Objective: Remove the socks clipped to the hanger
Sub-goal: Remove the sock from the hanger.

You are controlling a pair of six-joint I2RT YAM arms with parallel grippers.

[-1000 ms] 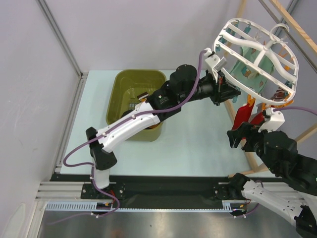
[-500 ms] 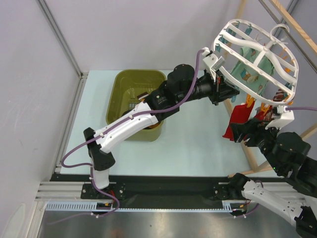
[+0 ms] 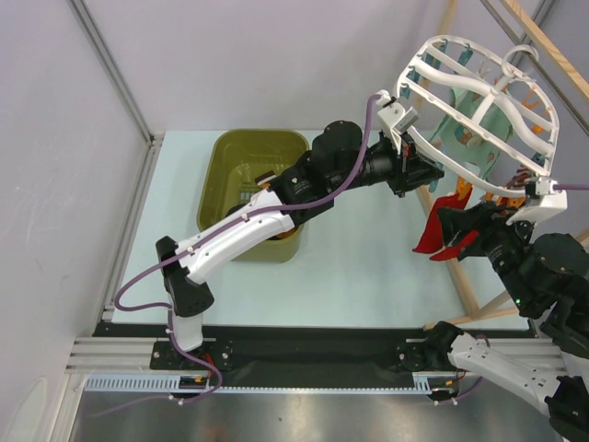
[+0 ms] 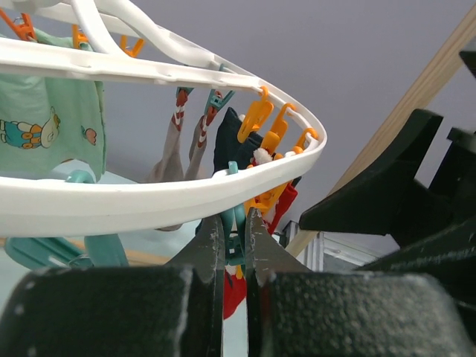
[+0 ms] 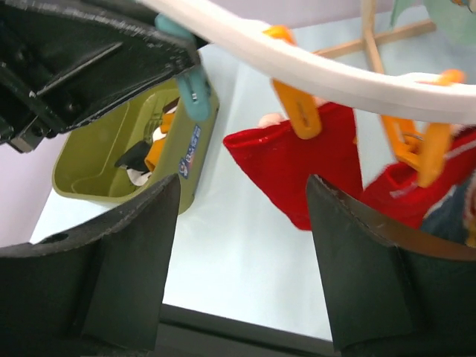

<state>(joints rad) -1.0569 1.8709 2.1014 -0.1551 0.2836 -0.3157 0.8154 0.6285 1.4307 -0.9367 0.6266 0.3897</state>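
The white hanger (image 3: 433, 147) hangs from the wooden rack at the right, and several socks are clipped under it. My left gripper (image 3: 425, 175) reaches under the hanger's near rim (image 4: 149, 197) and is shut on a teal peg (image 4: 236, 242). A red sock (image 3: 431, 230) dangles from an orange peg (image 5: 297, 111). My right gripper (image 5: 242, 182) stands open just below and in front of this red sock (image 5: 297, 167), its fingers either side of the hem. A mint bear-print sock (image 4: 52, 126), grey striped socks (image 4: 175, 149) and a dark sock (image 4: 230, 141) hang further along.
An olive-green tub (image 3: 221, 198) stands on the table left of centre, with black and orange socks (image 5: 145, 152) inside. The light wooden rack (image 3: 444, 41) rises at the right edge, its foot (image 3: 483, 308) beside my right arm. A second red sock (image 5: 424, 197) hangs at the right.
My right gripper has risen and moved toward the red sock, its jaws narrowing. The red sock has swung left and outward. The left gripper keeps its hold under the rim.
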